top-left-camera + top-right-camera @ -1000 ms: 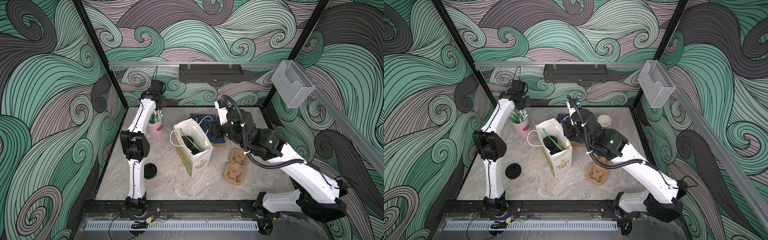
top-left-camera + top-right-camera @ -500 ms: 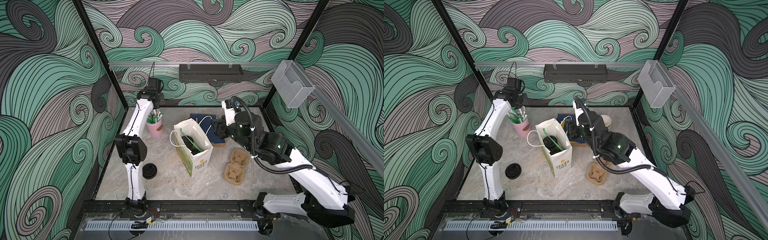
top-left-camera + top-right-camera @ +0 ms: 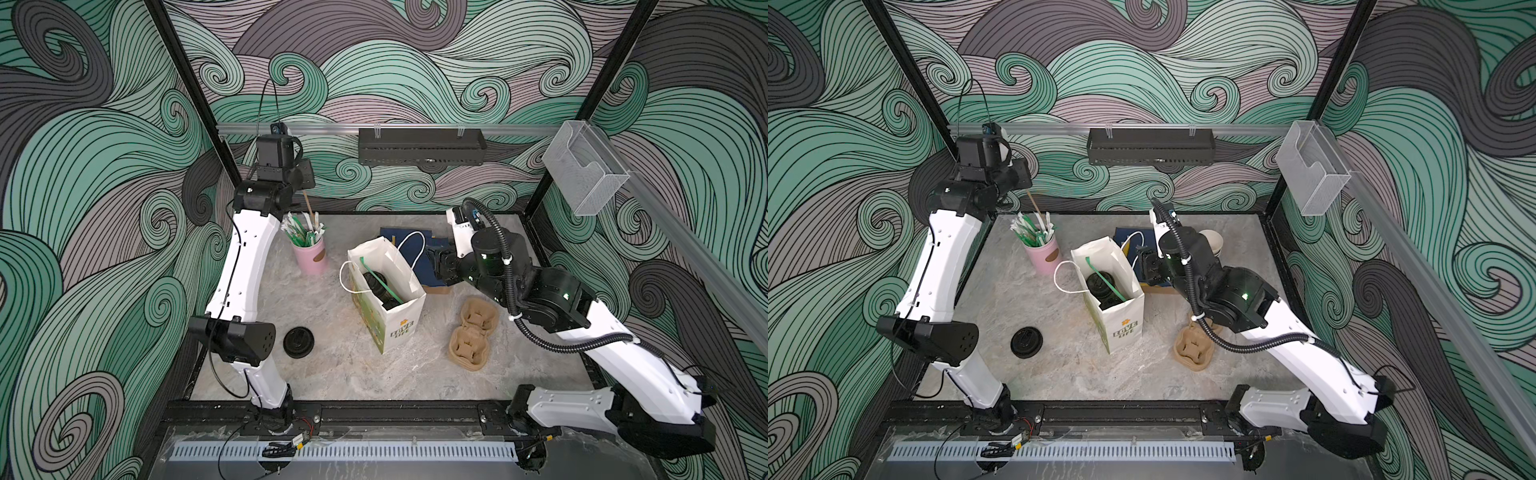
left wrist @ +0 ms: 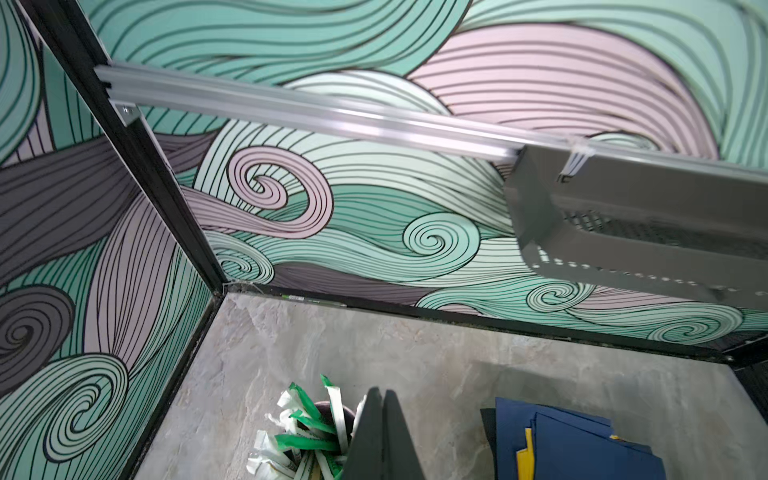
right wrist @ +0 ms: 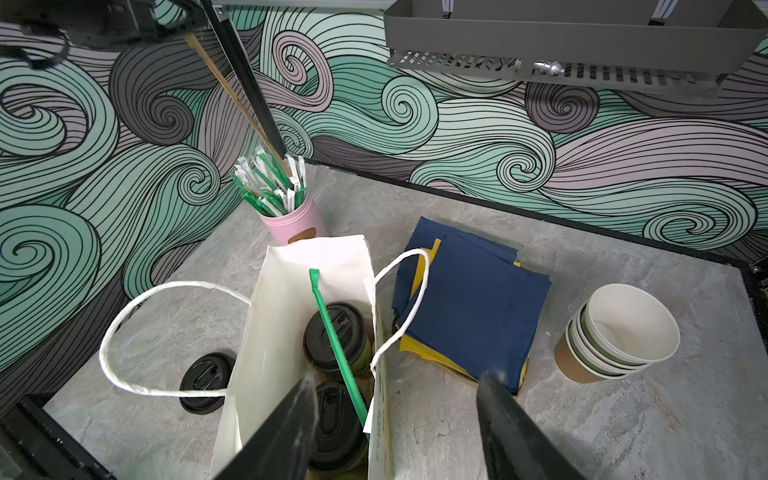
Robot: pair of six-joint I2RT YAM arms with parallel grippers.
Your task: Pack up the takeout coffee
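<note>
The takeout coffee, two black-lidded cups (image 5: 334, 336) (image 5: 336, 424), stands inside the white paper bag (image 5: 282, 299), seen in both top views (image 3: 376, 282) (image 3: 1100, 286). A green straw (image 5: 329, 316) leans across the lids. My right gripper (image 5: 397, 386) is open and empty, held to the bag's right, well above its rim (image 3: 436, 266). My left gripper (image 4: 381, 390) is shut, raised near the back-left corner (image 3: 302, 191), above the pink cup (image 3: 309, 255). A thin wooden stirrer (image 5: 232, 95) hangs from it down to the straws.
A loose black lid (image 3: 298, 340) lies front left. Blue napkins (image 5: 469, 299) and a stack of lidless cups (image 5: 619, 332) sit behind and right of the bag. Cardboard cup carriers (image 3: 471, 332) lie to the bag's right. A black shelf (image 3: 419, 145) hangs on the back wall.
My left gripper has risen from the pink cup toward the back-left corner, drawing the stirrer up. The right arm has barely moved; its gripper stays beside the bag.
</note>
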